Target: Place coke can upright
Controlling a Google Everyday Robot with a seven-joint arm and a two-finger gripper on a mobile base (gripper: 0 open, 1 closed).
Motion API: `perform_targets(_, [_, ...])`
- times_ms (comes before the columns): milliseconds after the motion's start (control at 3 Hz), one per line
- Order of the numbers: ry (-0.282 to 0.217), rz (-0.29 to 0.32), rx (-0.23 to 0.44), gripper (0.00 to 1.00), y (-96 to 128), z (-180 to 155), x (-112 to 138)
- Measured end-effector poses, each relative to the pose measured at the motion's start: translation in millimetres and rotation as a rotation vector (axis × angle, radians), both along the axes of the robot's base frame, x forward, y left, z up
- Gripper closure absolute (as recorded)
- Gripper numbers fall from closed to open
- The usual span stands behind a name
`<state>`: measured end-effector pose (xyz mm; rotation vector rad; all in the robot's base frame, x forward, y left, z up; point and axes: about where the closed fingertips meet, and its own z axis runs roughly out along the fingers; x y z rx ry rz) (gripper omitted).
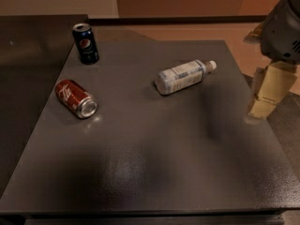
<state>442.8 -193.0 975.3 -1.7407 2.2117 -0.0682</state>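
The coke can [76, 98], red with white script, lies on its side on the left part of the dark table [154, 163], its silver end facing the front right. My gripper [268, 92], pale beige under a grey arm housing [281, 29], hangs at the table's right edge, far to the right of the can and holding nothing that I can see.
A dark blue Pepsi can [86, 43] stands upright at the table's back left. A clear plastic bottle with a white label [183, 76] lies on its side at centre right, between the coke can and the gripper. A darker counter adjoins on the left.
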Motion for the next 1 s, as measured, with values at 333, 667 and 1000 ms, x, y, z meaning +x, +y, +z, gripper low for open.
perform_targets(333, [0.05, 0.057, 0.061, 0.0, 82.6, -10.5, 26.3])
perform_targets(667, [0.081, 0.059, 0.09, 0.0, 117.8, -15.9, 40.6])
perform_targets(1000, [0.115, 0.06, 0.103, 0.0, 154.2, -30.0, 58.9])
